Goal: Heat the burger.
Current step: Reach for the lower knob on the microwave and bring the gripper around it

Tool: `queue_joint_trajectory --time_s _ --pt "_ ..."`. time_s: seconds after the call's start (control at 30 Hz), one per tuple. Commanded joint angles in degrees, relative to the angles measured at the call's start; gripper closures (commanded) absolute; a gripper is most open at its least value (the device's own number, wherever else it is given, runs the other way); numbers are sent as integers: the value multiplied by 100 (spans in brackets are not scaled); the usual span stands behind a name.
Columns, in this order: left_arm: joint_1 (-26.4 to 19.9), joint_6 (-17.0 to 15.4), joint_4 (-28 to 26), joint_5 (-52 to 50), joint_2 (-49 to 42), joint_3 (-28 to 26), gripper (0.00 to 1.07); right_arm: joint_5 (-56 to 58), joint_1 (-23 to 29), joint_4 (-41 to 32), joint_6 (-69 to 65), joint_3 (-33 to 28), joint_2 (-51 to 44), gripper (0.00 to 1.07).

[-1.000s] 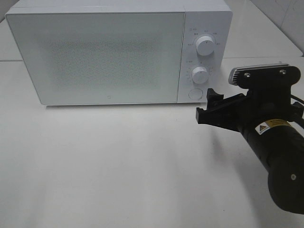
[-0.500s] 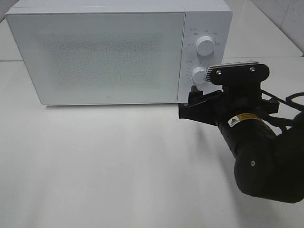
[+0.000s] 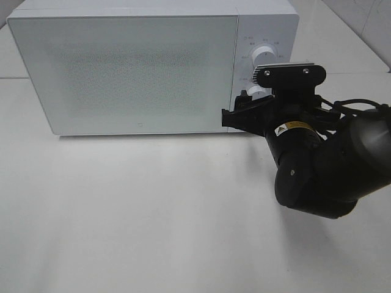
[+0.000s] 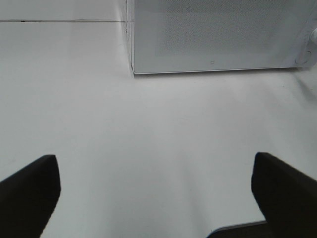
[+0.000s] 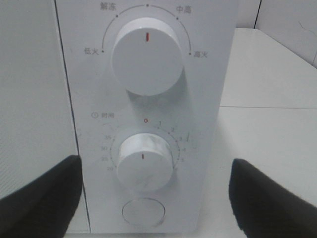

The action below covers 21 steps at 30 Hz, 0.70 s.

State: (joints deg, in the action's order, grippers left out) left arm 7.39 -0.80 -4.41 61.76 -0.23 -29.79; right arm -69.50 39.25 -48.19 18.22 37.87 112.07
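The burger is out of view; the white microwave stands with its door shut. My right gripper is open and right in front of the microwave's control panel. In the right wrist view its dark fingers flank the lower timer knob and the round button, with nothing between them. The upper power knob sits above. My left gripper is open over the bare white table, facing the microwave from a distance.
The white table spreads in front of the microwave. The bulky black right arm fills the space to the right of the control panel. A table seam runs beside the microwave's left end.
The right arm has swung left and in toward the microwave, bringing its gripper from beside the panel to right before the knobs. Both grippers kept their opening.
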Motion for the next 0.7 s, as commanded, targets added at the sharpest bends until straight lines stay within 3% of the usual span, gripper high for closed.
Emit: queue_joint_trajectory --time_s 0.03,0.53,0.7 --pt "-11 -17 -40 -52 -143 11 9 -435 -57 183 52 195 103 32" --pt "-11 -17 -40 -52 -143 11 9 -384 -390 435 -11 435 355 32" --pt "-11 -17 -40 -52 -143 11 9 -235 -390 579 -17 768 693 32"
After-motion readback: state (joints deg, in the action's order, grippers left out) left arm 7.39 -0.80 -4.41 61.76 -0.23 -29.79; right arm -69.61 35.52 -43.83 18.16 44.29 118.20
